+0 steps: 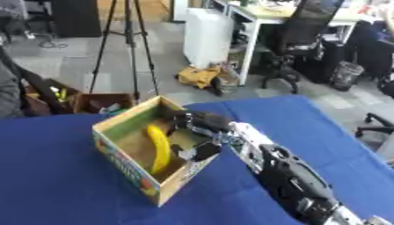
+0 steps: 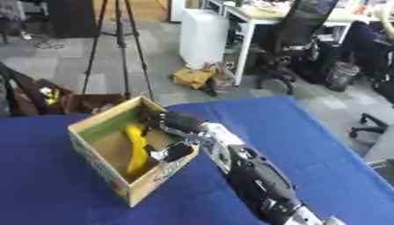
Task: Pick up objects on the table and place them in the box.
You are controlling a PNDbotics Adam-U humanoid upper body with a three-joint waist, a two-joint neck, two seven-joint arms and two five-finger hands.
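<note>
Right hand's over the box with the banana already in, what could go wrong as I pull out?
The right hand sits inside the box, close to its near-right wall; lifting out at an angle could catch that wall and drag or tip the box. Its fingers also hang near the banana, so a sweep could pull it back out.

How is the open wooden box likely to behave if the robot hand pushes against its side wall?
The box looks like a light wooden crate holding only a banana, so it would probably slide on the cloth. Its thin walls may flex where the right robot hand reaches in.
</note>
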